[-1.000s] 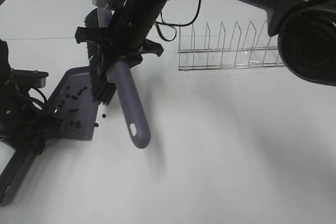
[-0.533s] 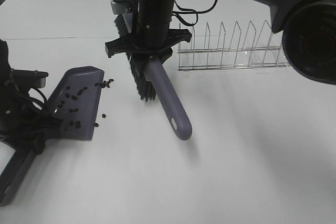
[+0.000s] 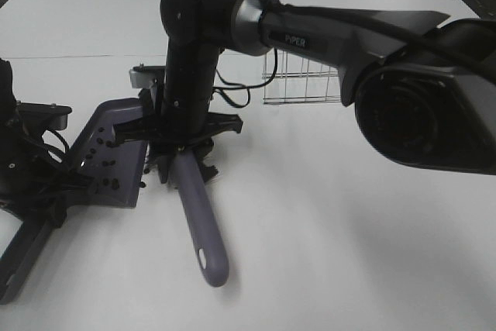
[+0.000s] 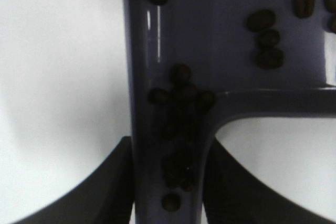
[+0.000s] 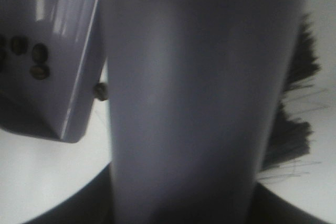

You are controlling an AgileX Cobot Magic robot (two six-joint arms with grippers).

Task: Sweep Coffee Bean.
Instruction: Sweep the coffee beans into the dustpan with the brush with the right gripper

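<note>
Coffee beans [image 4: 181, 85] gather in the handle channel of the dustpan [image 4: 226, 3], which the left pincer [image 4: 168, 187] clamps from both sides. The right pincer [image 3: 182, 141] grips the purple brush [image 3: 203, 226], with its bristles at the pan's side edge, where one stray bean [image 5: 100, 92] sits. A wire rack [image 3: 302, 87] stands behind on the table [image 3: 349, 230].

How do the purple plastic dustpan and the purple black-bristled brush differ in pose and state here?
The purple plastic dustpan lies on the white table, carrying dark coffee beans; the purple black-bristled brush stands tilted, bristles down beside the pan's lip. The left gripper holds the dustpan, the right gripper the brush. Both are purple.
</note>
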